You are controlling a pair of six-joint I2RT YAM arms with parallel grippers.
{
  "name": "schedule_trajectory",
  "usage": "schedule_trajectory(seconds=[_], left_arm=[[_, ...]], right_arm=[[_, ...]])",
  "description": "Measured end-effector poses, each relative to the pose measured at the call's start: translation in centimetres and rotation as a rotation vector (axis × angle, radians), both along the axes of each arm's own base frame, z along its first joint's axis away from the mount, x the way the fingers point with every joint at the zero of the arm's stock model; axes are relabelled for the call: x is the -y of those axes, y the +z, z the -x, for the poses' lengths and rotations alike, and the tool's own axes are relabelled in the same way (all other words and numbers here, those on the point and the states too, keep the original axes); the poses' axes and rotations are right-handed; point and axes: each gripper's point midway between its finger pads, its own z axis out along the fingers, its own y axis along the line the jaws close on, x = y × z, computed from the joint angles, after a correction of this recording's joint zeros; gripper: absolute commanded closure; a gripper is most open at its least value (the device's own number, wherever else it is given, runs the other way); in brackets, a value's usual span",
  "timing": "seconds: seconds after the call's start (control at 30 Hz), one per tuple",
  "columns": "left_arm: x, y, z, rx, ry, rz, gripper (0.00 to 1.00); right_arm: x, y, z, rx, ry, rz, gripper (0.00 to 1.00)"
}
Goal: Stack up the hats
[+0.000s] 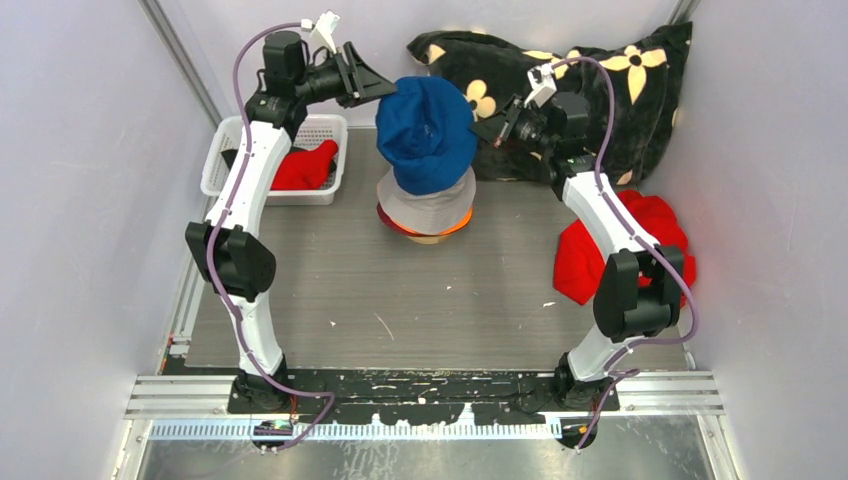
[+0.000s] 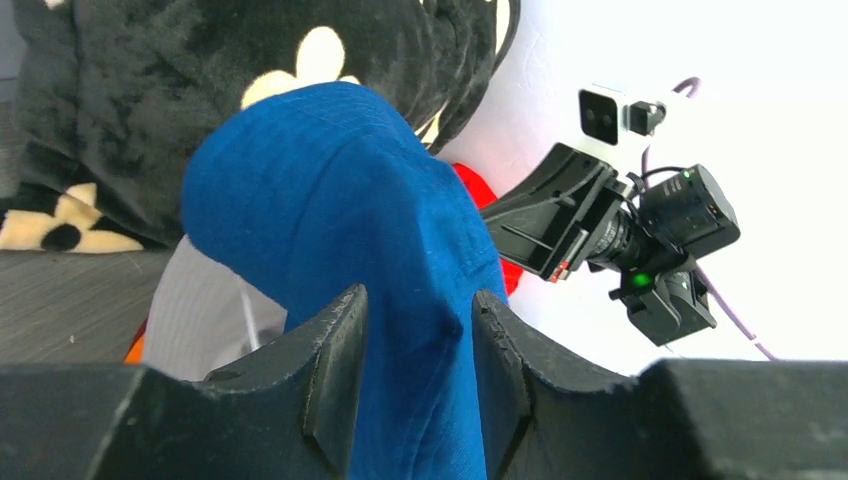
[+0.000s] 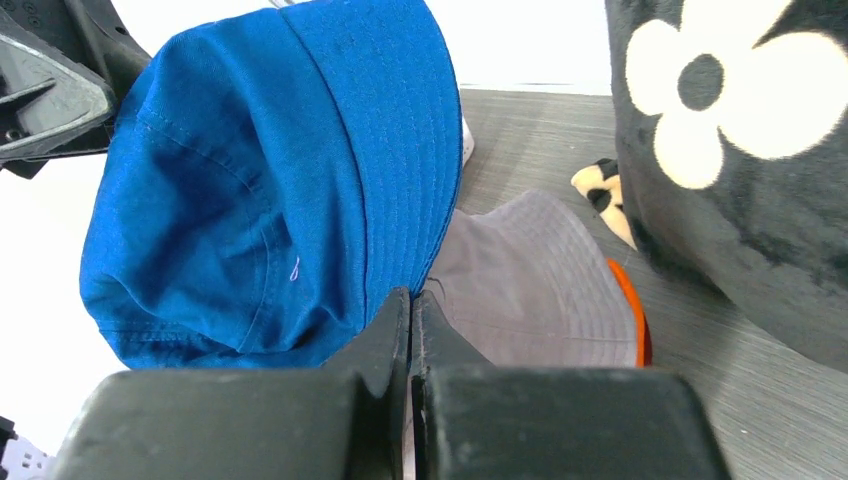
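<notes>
A blue hat [image 1: 427, 135] hangs crumpled over a stack at the back middle of the table. The stack has a pale grey hat [image 1: 425, 208] on top and an orange hat [image 1: 458, 225] under it. My left gripper [image 1: 385, 90] is at the blue hat's left side. In the left wrist view the gripper [image 2: 415, 295] is open, with a fold of the blue hat [image 2: 330, 200] loose between the jaws. My right gripper [image 3: 410, 295] is shut on the blue hat's [image 3: 270, 180] brim, above the grey hat [image 3: 540, 280]. A red hat [image 1: 305, 165] lies in the basket.
A white basket [image 1: 225, 165] stands at the back left. A black pillow with cream flowers [image 1: 600, 80] leans in the back right corner. A big bright red cloth bundle [image 1: 640, 235] lies behind the right arm. Pale walls close in both sides.
</notes>
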Motion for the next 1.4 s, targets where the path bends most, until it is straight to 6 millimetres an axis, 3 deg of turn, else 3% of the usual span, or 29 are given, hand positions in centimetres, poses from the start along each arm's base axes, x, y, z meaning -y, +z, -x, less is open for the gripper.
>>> schedule_trajectory(seconds=[0.17,0.3,0.53,0.73,0.93,1.2,1.4], left_arm=[[-0.4,0.0,-0.4,0.016,0.031,-0.021,0.55],[-0.8,-0.6,-0.8,0.016,0.058,-0.05,0.52],[-1.5,-2.5,-0.8,-0.008,0.099,-0.092,0.52],[-1.9,-3.0,-0.6,-0.007,0.117,-0.11,0.51],[-2.1,-4.3,-0.2,-0.028,0.125,-0.115,0.51],[-1.4,-7.5,0.4,-0.086,0.108,-0.076,0.51],[0.2,-7.8,1.0,-0.083,0.076,-0.06,0.51]], right_arm=[[0.9,-0.1,0.8,-0.001,-0.022,0.012,0.99],[1.3,-1.4,1.6,-0.035,-0.036,0.033,0.99],[2.1,-5.4,2.9,-0.126,-0.06,0.088,0.99],[2.8,-8.3,3.6,-0.199,-0.085,0.14,0.99],[3.4,-8.6,4.2,-0.2,-0.103,0.176,0.99],[3.8,-8.5,4.6,-0.191,-0.111,0.21,0.99],[4.1,-9.8,5.3,-0.212,-0.109,0.231,0.99]])
